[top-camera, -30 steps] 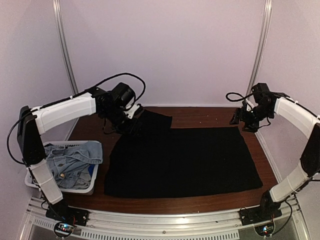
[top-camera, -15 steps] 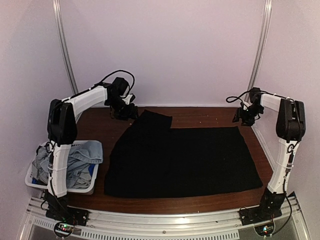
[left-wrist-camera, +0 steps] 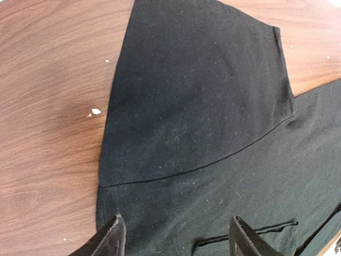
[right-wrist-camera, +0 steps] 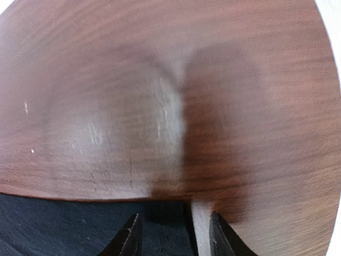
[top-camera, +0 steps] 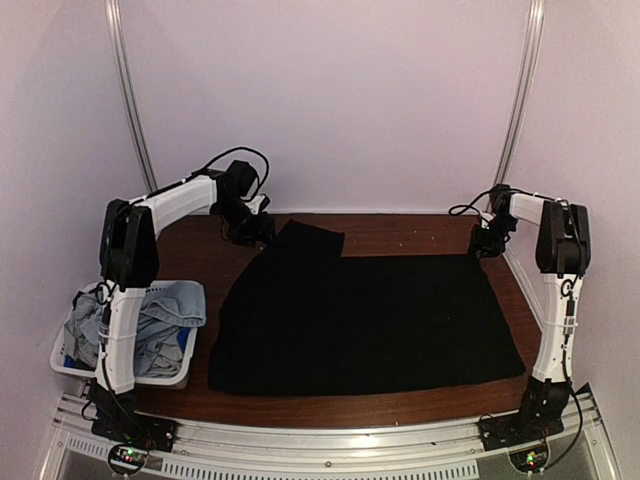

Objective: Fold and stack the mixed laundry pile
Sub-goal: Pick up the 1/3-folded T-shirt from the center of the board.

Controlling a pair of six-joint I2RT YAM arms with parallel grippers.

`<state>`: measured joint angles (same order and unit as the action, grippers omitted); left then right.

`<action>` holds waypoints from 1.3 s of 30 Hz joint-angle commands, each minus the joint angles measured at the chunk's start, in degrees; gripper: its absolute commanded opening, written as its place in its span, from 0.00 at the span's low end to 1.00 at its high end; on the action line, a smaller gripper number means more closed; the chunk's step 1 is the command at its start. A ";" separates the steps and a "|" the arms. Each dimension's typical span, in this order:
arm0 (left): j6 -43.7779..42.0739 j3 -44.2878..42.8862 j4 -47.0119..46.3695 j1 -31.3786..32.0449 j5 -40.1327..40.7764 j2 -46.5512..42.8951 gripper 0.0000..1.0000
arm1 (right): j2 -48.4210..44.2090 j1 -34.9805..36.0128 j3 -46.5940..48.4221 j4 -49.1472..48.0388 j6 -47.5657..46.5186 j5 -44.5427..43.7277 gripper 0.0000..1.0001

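Both arms have reached farther back: right claw (right-wrist-camera: 173,236), jaws narrowed but apart, straddles the far-right corner of the black shirt (top-camera: 365,320); left claw (left-wrist-camera: 177,236), jaws apart, hovers over its far-left sleeve. Shirt lies flat across the worktop (top-camera: 400,232); denim piece (top-camera: 150,310) sits in basket (top-camera: 62,366), near-left corner.

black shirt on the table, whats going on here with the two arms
The black shirt lies spread flat on the table. The left gripper hovers open over its shoulder by the far left sleeve; the right gripper, jaws apart, sits at the far right corner. Neither appears to hold cloth yet. More laundry, including a denim piece, waits in the white basket at near left.
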<state>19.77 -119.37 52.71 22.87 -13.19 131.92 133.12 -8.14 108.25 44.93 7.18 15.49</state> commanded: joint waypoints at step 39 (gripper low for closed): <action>2.48 -18.66 -2.87 -2.13 3.64 19.06 0.64 | 3.95 2.78 0.66 2.89 -0.41 -2.74 0.00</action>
<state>21.93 -135.90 51.68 21.04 -8.38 148.59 135.55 -6.13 111.02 43.70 6.22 13.65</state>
